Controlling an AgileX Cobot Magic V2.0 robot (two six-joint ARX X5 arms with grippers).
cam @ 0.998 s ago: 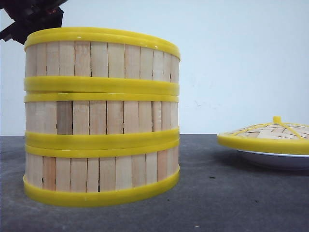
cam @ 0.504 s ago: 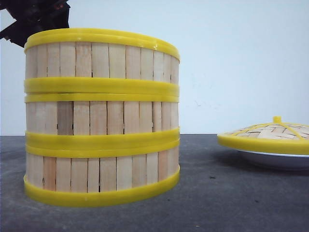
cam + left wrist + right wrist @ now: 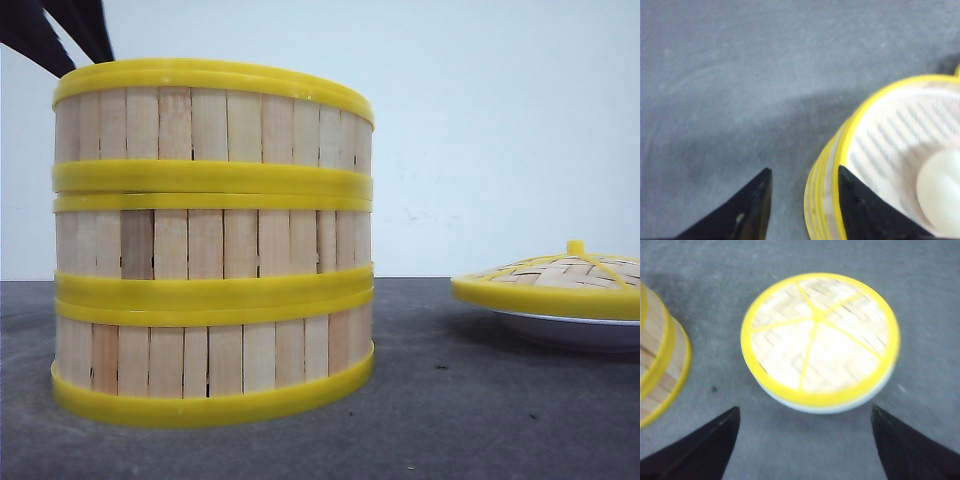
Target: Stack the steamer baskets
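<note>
The three steamer baskets (image 3: 212,245) stand stacked one on another at the near left of the dark table (image 3: 480,400); the stack's axis runs straight up, rims level, the open top facing upward. The front view sees only the outer walls, so what lies inside is hidden there; the left wrist view looks down into the top basket, blurred, and shows a pale round shape (image 3: 940,192) on the slatted floor that cannot be identified. No writing or label can be read on any surface.

The left gripper (image 3: 802,192) shows only as two dark fingertips; its jaws stand apart, one finger outside the top basket's wall and one just inside the rim, and whether either touches the rim cannot be told. In the front view its tips are cut off at the upper left corner behind the stack.

The right gripper (image 3: 805,437) is spread wide and grips nothing, hanging above the woven lid (image 3: 819,337) at the right; the lid rests on a white plate (image 3: 575,330), mostly covered, and both are cut off by the right edge in the front view.
</note>
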